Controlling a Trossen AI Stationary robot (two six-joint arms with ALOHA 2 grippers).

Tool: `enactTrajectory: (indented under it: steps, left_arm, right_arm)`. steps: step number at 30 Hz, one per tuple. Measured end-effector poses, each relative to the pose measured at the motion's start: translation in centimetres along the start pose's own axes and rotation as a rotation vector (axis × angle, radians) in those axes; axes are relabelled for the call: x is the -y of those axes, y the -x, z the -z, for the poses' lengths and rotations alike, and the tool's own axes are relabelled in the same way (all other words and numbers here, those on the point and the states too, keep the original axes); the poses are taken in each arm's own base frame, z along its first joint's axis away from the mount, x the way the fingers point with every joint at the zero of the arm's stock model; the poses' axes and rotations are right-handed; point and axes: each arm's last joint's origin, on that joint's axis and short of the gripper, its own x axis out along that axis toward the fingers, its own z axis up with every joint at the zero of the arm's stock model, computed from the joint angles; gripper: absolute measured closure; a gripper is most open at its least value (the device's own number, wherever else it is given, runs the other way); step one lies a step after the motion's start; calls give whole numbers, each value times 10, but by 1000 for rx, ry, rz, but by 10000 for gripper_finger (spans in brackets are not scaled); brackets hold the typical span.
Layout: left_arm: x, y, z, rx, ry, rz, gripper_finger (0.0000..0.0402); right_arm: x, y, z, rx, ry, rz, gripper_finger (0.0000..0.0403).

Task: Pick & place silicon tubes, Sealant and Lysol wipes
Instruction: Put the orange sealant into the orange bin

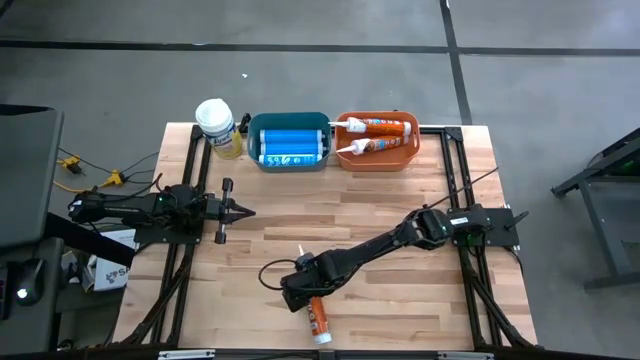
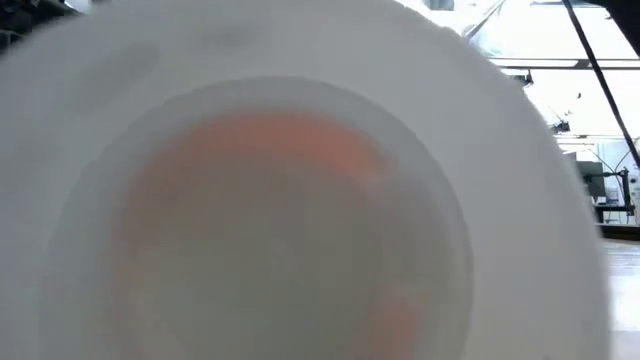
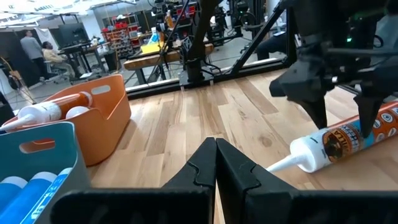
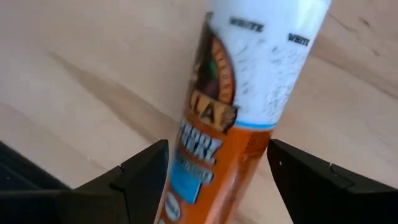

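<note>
Right gripper [image 1: 305,297] low over near-centre of light wooden slatted table [image 1: 400,190], jaws spread wide, straddling an orange-and-white nozzle-tipped sealant tube [image 1: 317,318] lying flat on the wood; the right wrist view shows the fingers [image 4: 140,171] either side of the tube [image 4: 214,124], w/ gaps, not touching. Left gripper [image 1: 240,211] at table's left-centre, jaws pressed together, holding nothing; its wrist view looks twd. same tube [image 3: 339,140].

Far edge: Lysol wipes canister, white lid, pale yellow body [image 1: 217,128], upright, just beside teal plastic bin [image 1: 288,160] w/ blue tubes [image 1: 288,138]. Orange plastic bin [image 1: 378,160] next to it holds two more orange-white tubes [image 1: 375,128].

Low view blocked by a blurred white-orange round object.
</note>
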Motion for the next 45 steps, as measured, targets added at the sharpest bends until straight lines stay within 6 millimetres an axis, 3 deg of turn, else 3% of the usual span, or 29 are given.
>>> enactTrajectory:
  steps: [15,28,37,45]
  left_arm:
    - [0,0,0,0,0,0,401]
    - [0,0,0,0,0,0,401]
    - [0,0,0,0,0,1,401]
    - [0,0,0,0,0,0,401]
  right_arm:
    - [6,-36,-7,-50,-84,55,142]
    - [21,-36,-4,-90,-43,200,169]
    - [39,-31,-5,-123,107,383,170]
    - [45,-27,-13,17,253,485,171]
